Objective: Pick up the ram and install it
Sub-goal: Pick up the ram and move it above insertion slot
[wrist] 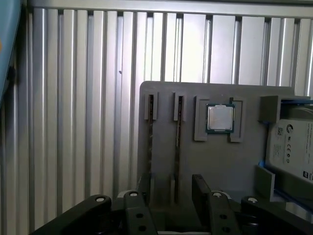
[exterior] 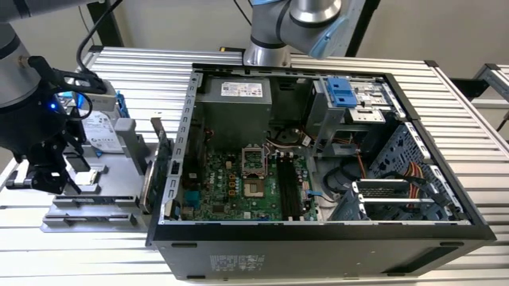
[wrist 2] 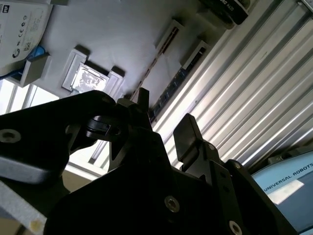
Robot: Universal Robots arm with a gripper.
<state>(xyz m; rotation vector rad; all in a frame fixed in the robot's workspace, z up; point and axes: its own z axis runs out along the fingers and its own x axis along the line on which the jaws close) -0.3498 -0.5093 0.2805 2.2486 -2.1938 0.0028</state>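
We judge the task barely begun: nothing is lifted and nothing is installed. In the first wrist view the gripper (wrist: 173, 193) hangs over the grey tray (wrist: 161, 98) with its fingers (wrist: 203, 188) spread and nothing pinched between them. The ram (wrist: 178, 132) stands on edge in one of two narrow holders on that tray, and its line runs in between the open fingers. Neither finger touches it. A second thin stick (wrist: 150, 125) sits in the holder just beside it, with the CPU (wrist: 220, 118) and the drive (wrist: 291, 147) further along the tray.

The second wrist view agrees: the fingertips are apart and the stick's edge runs up from the gap between them. In the exterior view the gripper (exterior: 44, 176) is over the tray (exterior: 95, 205), on the exterior view's left — well apart from the open case (exterior: 318, 233). Inside it, the long black slots (exterior: 288, 190) on the board look unfilled. So the grasp, the carry and the seating are all left to do.
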